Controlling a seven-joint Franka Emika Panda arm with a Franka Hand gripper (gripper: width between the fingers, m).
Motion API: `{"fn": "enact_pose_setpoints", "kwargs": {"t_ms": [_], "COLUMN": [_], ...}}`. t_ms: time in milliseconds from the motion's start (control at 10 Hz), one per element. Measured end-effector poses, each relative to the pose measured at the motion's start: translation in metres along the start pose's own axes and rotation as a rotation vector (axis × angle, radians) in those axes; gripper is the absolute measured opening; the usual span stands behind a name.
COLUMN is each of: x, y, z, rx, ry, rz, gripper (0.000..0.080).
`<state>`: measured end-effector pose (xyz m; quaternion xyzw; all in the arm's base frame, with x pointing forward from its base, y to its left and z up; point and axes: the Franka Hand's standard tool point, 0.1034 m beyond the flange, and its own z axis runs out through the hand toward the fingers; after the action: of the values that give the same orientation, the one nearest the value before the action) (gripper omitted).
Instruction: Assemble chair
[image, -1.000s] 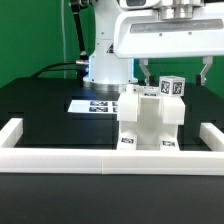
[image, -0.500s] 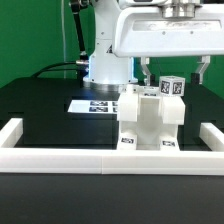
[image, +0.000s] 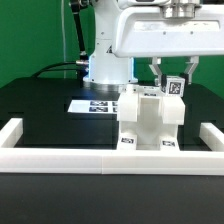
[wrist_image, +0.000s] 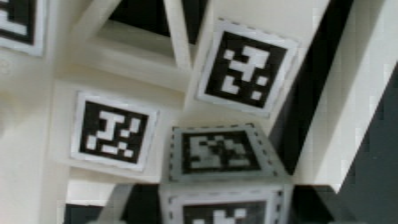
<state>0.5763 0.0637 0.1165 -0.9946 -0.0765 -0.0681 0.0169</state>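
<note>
while upright, small cube (image: 173, 89) between pincer (image: 172, 79) tips

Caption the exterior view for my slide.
Claw shut on the tagged cube atop the partly built white chair.

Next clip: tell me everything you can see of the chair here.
The chair is a partly built, matte white, blocky plastic piece standing upright on the black table, inside the low white frame, with the marker board behind it. Black-and-white square tags mark its feet and the small cube on top. The gripper is shut on that cube.
</note>
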Motion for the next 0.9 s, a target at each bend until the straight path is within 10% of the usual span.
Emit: {"fn": "enact_pose_setpoints", "kwargs": {"t_ms": [900], "x": [0.0003], "y": [0.002], "z": [0.0005], "rx": [0.005], "ry": [0.002], "rz": [0.595], "gripper": [0.0288]}}
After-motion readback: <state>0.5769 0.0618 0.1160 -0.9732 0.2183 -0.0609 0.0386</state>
